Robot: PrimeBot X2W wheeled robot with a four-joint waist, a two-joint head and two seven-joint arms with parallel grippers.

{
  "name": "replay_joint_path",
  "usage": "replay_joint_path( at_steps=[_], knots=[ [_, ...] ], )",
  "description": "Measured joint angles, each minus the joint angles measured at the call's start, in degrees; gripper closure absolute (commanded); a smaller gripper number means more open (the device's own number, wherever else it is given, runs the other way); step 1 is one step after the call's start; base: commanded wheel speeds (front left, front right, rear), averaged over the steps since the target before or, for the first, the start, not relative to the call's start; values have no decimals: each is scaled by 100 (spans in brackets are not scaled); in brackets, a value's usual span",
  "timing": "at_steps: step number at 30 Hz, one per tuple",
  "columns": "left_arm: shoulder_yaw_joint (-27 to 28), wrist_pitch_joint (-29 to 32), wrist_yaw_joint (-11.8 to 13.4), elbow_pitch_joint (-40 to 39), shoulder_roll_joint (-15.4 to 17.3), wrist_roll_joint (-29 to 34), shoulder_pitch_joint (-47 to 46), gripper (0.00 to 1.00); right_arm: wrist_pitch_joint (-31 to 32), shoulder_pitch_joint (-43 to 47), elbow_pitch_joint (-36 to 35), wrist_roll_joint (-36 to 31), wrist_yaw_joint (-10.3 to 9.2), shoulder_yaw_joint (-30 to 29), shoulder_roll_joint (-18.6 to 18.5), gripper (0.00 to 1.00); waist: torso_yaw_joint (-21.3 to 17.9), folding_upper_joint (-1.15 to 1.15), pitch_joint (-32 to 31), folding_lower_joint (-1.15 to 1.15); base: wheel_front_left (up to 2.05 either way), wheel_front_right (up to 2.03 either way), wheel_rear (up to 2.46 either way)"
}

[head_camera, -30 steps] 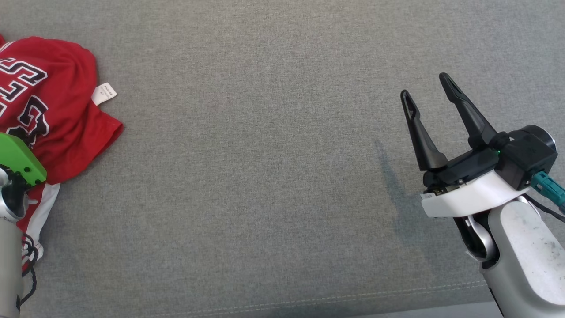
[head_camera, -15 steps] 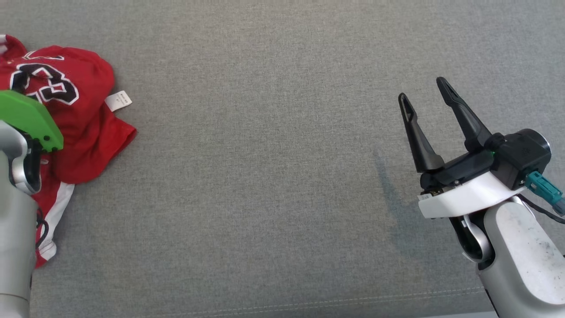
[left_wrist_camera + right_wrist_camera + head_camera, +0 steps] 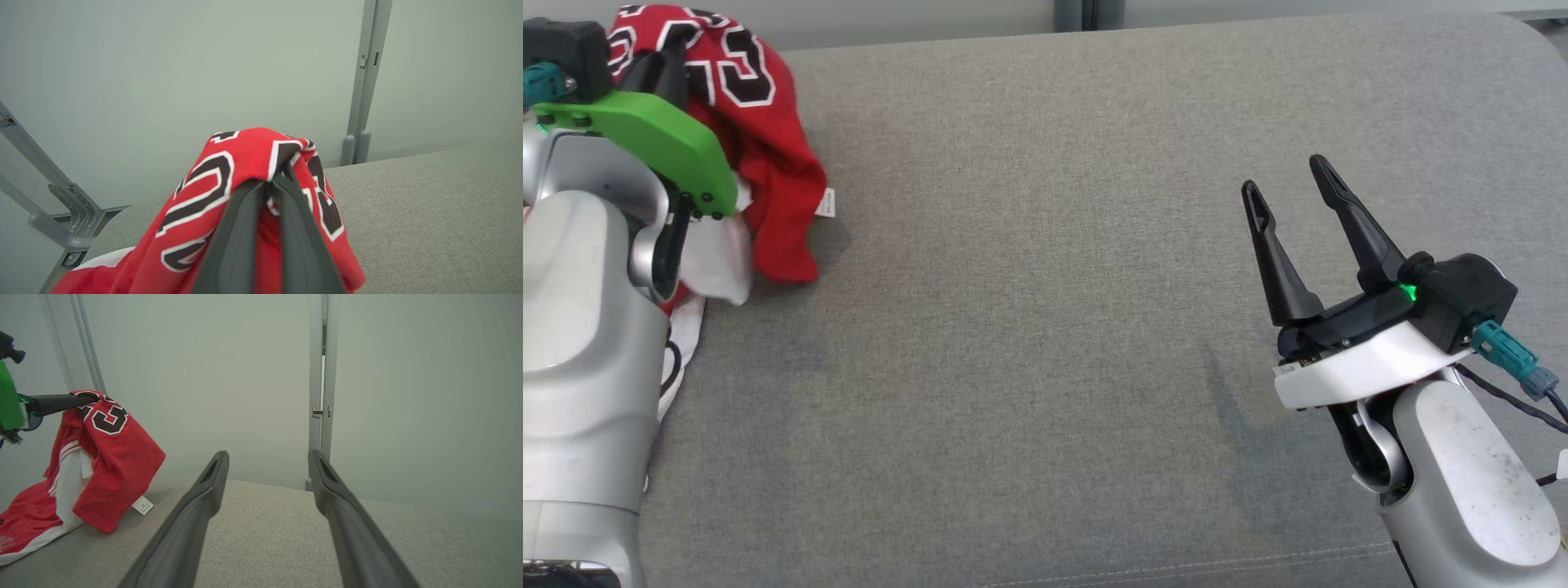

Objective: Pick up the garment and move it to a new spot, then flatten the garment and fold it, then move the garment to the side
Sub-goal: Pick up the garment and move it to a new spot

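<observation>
Plainly, the step in hand is the pick-up. The left gripper is clamped shut on a bunched fold of the red garment, close to its black-and-white numerals, and holds that fold above the far left corner of the grey cushion. The rest of the jersey hangs from the pinch. Its lower red and white edge lies on the cushion's left end, and a small white tag sticks out from the edge of the hanging drape. The right gripper hovers over the cushion's right side, well apart from the cloth, its two fingers spread wide and holding nothing.

To do this step well, the lift probably needs to go higher, until the trailing hem clears the cushion; otherwise the cloth would likely drag and twist on the weave. The carry should then head for the cushion's bare middle at an even pace, since the pinch looks to sit near the fingertips and how deep it bites cannot be told. On arrival, the hem should meet the cushion first, with the fold then drawn away so the jersey spreads rather than heaps. The open right gripper could take a free edge to help.
</observation>
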Motion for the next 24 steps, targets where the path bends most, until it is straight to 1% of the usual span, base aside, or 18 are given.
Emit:
replay_joint_path(
  at_steps=[4, 7, 10, 12, 15, 16, 18, 22, 24],
  knots=[
    [-263, -40, -224, -243, -233, 41, -30, 100, -1, 64, 41, 44, -10, -53, 56, 0, -142, 0, -183, 0, 0, 0, 0],
    [-354, -53, -302, -405, -543, -70, -30, 100, -1, 160, 75, 46, -19, -124, 75, 0, -295, 0, -297, 0, 0, 0, 0],
    [-437, -29, -331, -569, -872, -231, -30, 100, -9, 247, 83, 53, -25, -185, 74, 0, -466, 0, -406, 0, 0, 0, 0],
    [-411, 14, -344, -670, -1095, -510, -29, 100, -15, 292, 87, 54, -27, -201, 75, 0, -591, 0, -469, 0, 0, 0, 0],
    [-444, 127, -345, -784, -1324, -715, -13, 100, -15, 383, 81, 55, -36, -253, 67, 0, -784, 0, -541, 0, 0, 0, 0],
    [-464, 159, -345, -792, -1351, -777, 16, 100, -15, 411, 76, 59, -71, -285, 56, 0, -847, 0, -559, 0, 0, 0, 0],
    [-504, 271, -345, -766, -1341, -867, 182, 100, -15, 485, 66, 92, -75, -374, 27, 0, -969, 0, -583, 0, 0, 0, 0],
    [-573, 386, -336, -455, -1255, -1002, 875, 100, -15, 552, 11, 98, -75, -439, 15, 0, -1167, 0, -582, 0, 0, 0, 0],
    [-620, 487, -292, -257, -1184, -1032, 1202, 99, -15, 580, -29, 101, -76, -515, 7, 0, -1226, 0, -549, 0, 0, 0, 0]
  ],
)
